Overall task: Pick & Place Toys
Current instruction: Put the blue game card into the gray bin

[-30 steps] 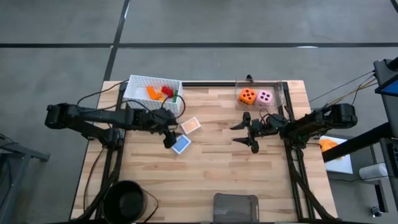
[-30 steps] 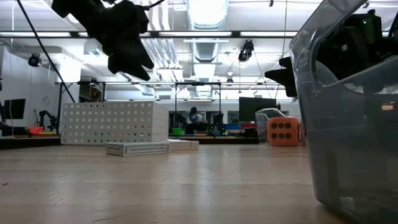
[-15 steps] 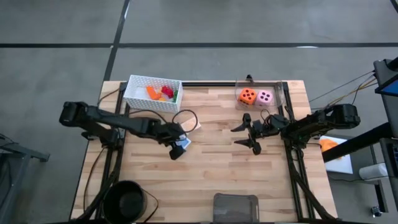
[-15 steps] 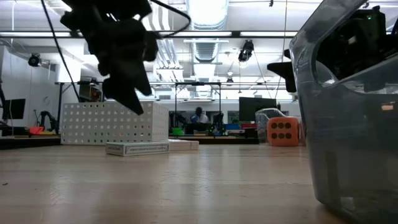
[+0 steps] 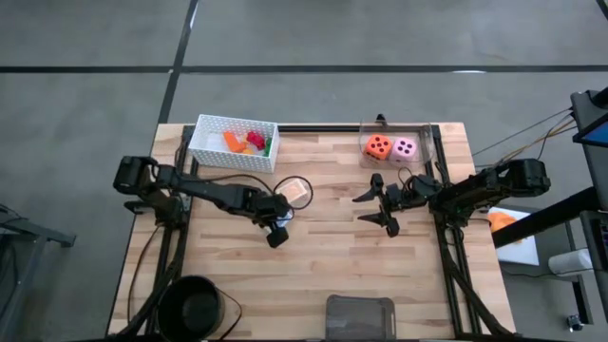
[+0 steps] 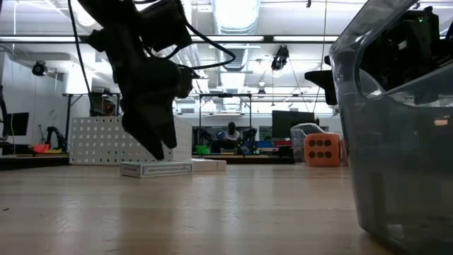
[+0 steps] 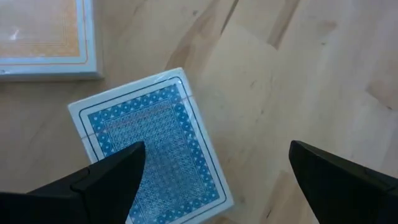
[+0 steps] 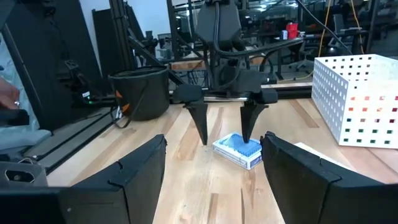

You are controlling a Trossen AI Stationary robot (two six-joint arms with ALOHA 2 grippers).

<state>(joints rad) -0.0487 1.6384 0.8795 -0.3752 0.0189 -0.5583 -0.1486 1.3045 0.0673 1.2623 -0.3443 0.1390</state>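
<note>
The blue card [image 7: 149, 149] lies flat on the wooden table, with the peach card [image 7: 43, 34] just beyond it [image 5: 298, 190]. My left gripper [image 7: 216, 148] hangs open, pointing steeply down, just above the blue card's edge; its fingertips are clear of the card [image 8: 239, 149] in the right wrist view. In the low view the left gripper [image 6: 152, 138] is a little above the card [image 6: 156, 168]. My right gripper [image 5: 376, 207] waits open and level at the table's right. Small bricks [image 5: 249, 142] lie in the white basket [image 5: 211, 142]. The orange die [image 5: 378, 146] and pink die [image 5: 405, 148] sit in a clear tray.
The white basket stands at the far left corner, the clear tray [image 5: 426, 142] with the dice at the far right. A grey bin [image 5: 359, 315] sits at the near edge and a black bucket [image 5: 195, 304] at the near left. Bare wood lies between the two grippers.
My left gripper has come down and moved toward the table's right and near edge, tipping more steeply downward, and now hangs over the blue card. The cards have stayed where they were.
</note>
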